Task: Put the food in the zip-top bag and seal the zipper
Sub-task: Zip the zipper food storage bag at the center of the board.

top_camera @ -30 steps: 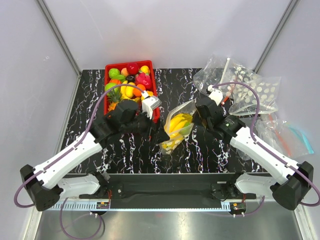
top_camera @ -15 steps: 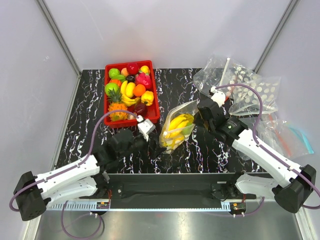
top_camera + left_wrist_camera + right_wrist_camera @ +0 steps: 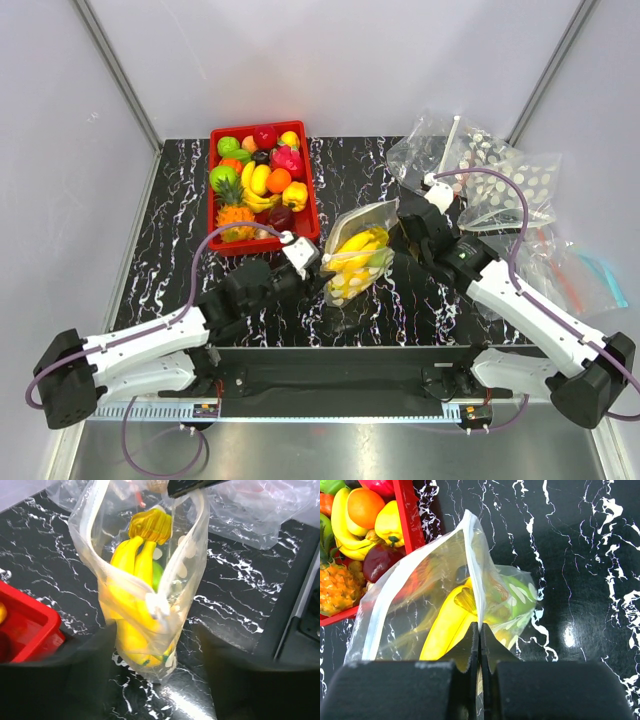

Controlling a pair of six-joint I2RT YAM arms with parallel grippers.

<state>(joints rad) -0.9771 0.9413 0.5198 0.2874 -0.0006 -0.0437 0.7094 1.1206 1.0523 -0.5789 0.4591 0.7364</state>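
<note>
The zip-top bag [image 3: 355, 262] stands on the black marble table with a yellow banana bunch [image 3: 135, 560] and a green apple [image 3: 517, 597] inside. My right gripper [image 3: 395, 240] is shut on the far end of the white zipper [image 3: 472, 565], holding that edge up. In the left wrist view the zipper [image 3: 159, 606] is bunched across the bag's front. My left gripper [image 3: 318, 270] is at the bag's near-left end. Its jaws stand open on either side of the bag's lower part [image 3: 145, 655], close to its sides.
A red tray [image 3: 212, 190] of mixed toy fruit, with an orange pineapple [image 3: 232, 212], sits just left of the bag. Spare dotted bags [image 3: 480, 175] lie at the back right. A clear bag with a blue edge [image 3: 590, 270] lies at the right.
My left arm drew back toward its base, then came forward to the bag's near end, and its jaws have narrowed. The right gripper has kept its grip, and the bag stands slightly more upright.
</note>
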